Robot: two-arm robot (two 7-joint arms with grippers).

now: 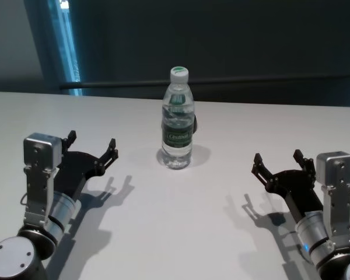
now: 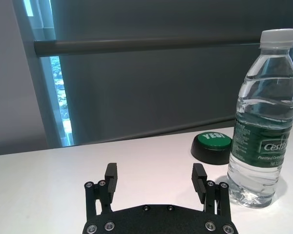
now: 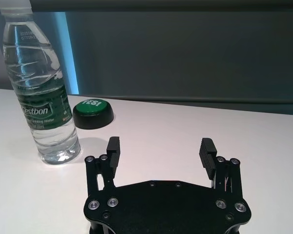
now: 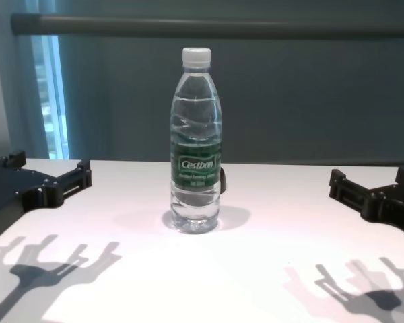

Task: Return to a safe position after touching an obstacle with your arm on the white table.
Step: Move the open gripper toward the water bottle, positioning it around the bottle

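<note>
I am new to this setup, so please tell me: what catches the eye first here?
The water bottle stands upright mid-table on the white table, with a green-topped button just behind it. The left gripper and right gripper rest open on either side, both apart from the bottle.

One bottle (image 1: 178, 122), one green button (image 3: 93, 113), two grippers (image 1: 92, 147) (image 1: 278, 164)

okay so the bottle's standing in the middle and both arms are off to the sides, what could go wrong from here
1. The water bottle is tall on a narrow base, upright on the white table; a sideways sweep by either arm could topple it.
2. The green button sits close behind it, so a knocked bottle could land on it.
3. The left gripper and right gripper have open jaws, which could catch the bottle.
</note>
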